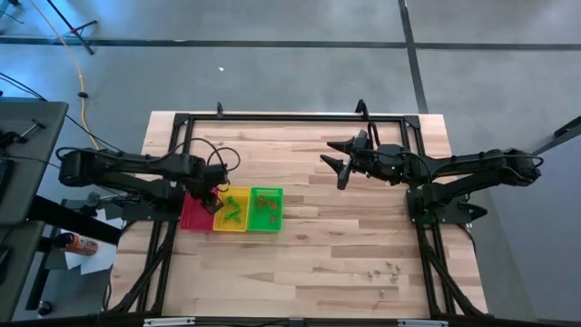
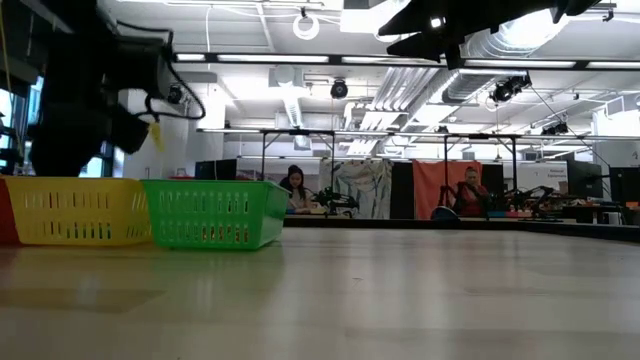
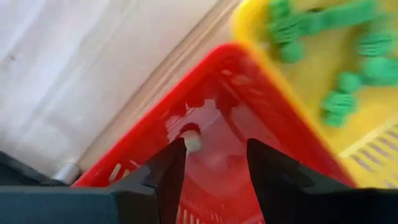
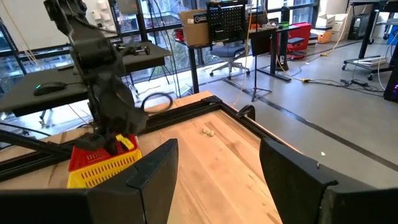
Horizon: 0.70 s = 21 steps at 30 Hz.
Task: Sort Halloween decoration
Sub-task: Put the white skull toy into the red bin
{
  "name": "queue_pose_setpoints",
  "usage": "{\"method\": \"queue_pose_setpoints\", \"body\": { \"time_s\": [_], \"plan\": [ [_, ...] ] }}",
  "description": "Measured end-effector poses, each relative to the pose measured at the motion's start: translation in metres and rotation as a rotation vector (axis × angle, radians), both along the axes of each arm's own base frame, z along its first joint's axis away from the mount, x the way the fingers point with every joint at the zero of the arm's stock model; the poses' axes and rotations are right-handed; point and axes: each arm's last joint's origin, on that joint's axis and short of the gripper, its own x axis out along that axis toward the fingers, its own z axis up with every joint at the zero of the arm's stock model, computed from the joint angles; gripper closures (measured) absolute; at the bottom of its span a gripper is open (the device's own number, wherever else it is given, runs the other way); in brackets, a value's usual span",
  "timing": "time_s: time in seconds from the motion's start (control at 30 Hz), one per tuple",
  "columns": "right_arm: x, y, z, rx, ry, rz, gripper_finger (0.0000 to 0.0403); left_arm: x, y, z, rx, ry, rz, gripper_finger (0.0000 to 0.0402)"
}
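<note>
Left wrist view: my left claw is spread over the red tray, pale trinket dropping in. Next: fetch another from the table.

Legible text, labels, brands, numbers, signs: none. Cardboard box with a dark printed label, in the room beyond the table: marking too small to read.

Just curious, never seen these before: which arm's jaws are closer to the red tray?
The left. The left gripper hangs directly over the red tray; the right gripper hovers far off, mid-table.
</note>
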Motion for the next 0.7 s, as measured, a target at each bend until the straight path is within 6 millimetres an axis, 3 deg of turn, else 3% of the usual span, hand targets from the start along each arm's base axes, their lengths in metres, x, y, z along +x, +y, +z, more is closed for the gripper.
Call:
{"method": "queue_pose_setpoints", "body": {
  "time_s": [0.23,0.43,0.7],
  "plan": [
    [0.0,0.0,0.0,0.0,0.003,0.0,0.0181,0.014,0.004,0.063,0.093,-0.177,-0.032,0.0238],
    [0.0,0.0,0.0,0.0,0.005,0.0,0.0181,0.025,0.013,0.125,0.369,-0.437,-0.012,0.0238],
    [0.0,0.0,0.0,0.021,-0.006,-0.002,0.0181,0.057,0.022,0.175,0.655,-0.903,-0.324,0.0238]
  ]
}}
